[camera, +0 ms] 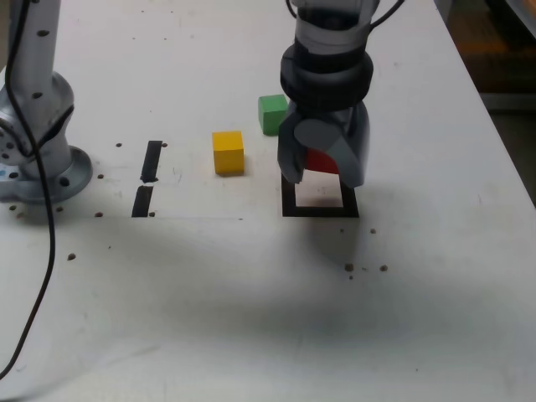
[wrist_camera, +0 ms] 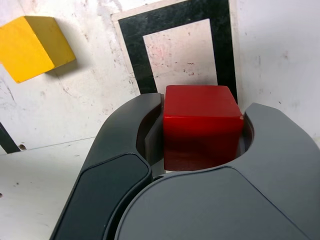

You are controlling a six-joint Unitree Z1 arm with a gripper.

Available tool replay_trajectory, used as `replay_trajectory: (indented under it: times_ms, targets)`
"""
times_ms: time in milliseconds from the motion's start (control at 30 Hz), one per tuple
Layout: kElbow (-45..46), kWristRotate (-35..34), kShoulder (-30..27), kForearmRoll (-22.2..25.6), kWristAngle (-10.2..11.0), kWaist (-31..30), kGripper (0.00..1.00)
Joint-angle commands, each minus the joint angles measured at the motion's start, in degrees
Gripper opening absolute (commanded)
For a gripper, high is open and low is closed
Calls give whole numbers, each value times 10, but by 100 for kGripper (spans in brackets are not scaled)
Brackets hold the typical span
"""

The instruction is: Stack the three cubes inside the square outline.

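Note:
The red cube sits between the two grey jaws of my gripper, which are shut on its sides. In the wrist view the red cube fills the gap of the gripper, just short of the square outline. In the exterior view the gripper hangs over the far edge of the square outline, whose white inside is bare. The yellow cube rests on the table to the exterior view's left of the square. The green cube stands behind it, partly hidden by the gripper.
Two short black tape strips lie further to the exterior view's left. The arm's base and a black cable occupy the far left. The table's edge runs down the exterior view's right.

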Motion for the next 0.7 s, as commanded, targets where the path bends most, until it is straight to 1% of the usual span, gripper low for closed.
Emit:
replay_trajectory:
  times_ms: [0, 233, 400, 667]
  targets:
    - [6, -16, -6, -10, -2, 2, 19]
    - [41, -60, -2, -63, -14, 12, 19]
    - [65, -67, 0, -90, -20, 22, 19]
    - [93, -67, 0, -117, -20, 37, 19]
